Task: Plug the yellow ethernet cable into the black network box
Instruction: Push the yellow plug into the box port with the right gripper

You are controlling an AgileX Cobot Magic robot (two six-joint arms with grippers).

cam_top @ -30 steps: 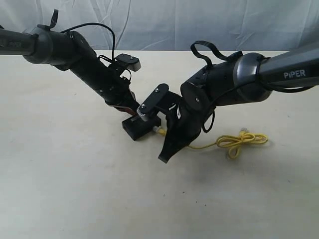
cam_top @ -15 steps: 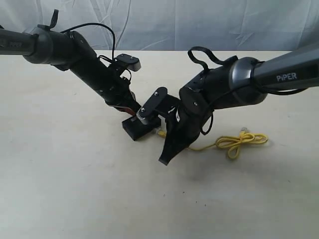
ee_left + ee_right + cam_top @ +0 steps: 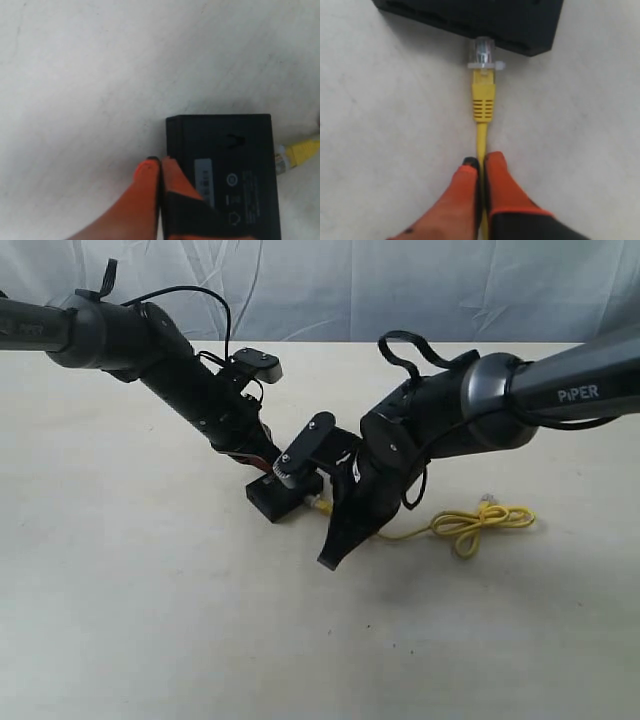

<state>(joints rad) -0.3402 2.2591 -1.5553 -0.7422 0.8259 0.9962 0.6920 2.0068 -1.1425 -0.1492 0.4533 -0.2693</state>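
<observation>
The black network box [image 3: 285,497] lies flat on the table, white label strip up [image 3: 225,170]. My left gripper [image 3: 160,162] is shut, its orange fingertips resting at the box's edge, one overlapping its top. The right gripper [image 3: 481,162] is shut on the yellow ethernet cable [image 3: 483,102] a short way behind its clear plug [image 3: 482,52]. That plug's tip touches the box's side face [image 3: 485,20]; how deep it sits cannot be told. In the exterior view the right gripper [image 3: 340,525] is just right of the box, and the cable's looped knot [image 3: 480,523] trails off to the right.
Both arms meet over the middle of the beige table [image 3: 150,620]. A white cloth backdrop [image 3: 400,290] hangs behind the table's far edge. The cable's free end [image 3: 490,502] lies beside the knot.
The right gripper has edged slightly toward the box, dragging the knot a little to the left. The left arm and the box have held still.
</observation>
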